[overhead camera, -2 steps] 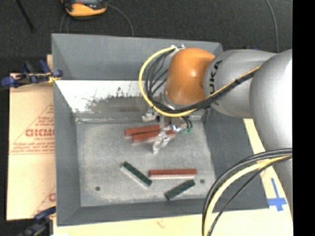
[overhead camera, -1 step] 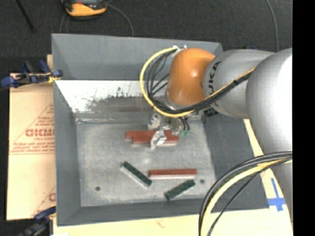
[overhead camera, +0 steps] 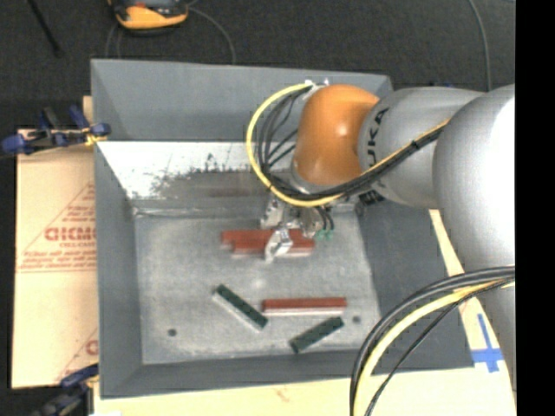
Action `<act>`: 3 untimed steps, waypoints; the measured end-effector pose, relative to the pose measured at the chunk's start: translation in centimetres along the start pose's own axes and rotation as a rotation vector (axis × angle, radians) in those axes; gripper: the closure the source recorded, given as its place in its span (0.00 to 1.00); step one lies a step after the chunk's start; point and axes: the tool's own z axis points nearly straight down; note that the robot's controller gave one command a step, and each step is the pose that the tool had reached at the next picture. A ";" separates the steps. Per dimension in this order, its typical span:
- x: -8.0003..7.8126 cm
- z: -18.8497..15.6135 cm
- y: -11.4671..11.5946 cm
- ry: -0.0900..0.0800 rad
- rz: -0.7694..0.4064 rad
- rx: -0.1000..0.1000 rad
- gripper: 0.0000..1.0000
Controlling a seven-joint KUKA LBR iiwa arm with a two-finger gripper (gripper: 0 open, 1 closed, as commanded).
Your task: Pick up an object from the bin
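- fingers (overhead camera: 279,243) sit at the red-brown bar (overhead camera: 244,242), upper middle of the bin (overhead camera: 117,258); apart or clamped, we cannot tell.
- We'd centre the grip across the bar's narrow width, then lift straight up.
- Second red bar (overhead camera: 303,303) and dark green bars (overhead camera: 240,307) lie close together, but clear of this one; little snag risk.

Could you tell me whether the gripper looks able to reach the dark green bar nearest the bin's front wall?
Probably yes. The dark green bar lies flat, nothing on it, apart from the long red-brown bar behind it. The gripper is over a red-brown block farther back; the front wall might crowd it.
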 end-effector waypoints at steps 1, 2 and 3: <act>0.0 -0.2 0.0 -0.001 0.000 0.000 1.00; 0.3 -1.6 0.0 -0.007 0.001 -0.001 1.00; 0.1 -3.3 0.0 -0.012 0.002 -0.001 1.00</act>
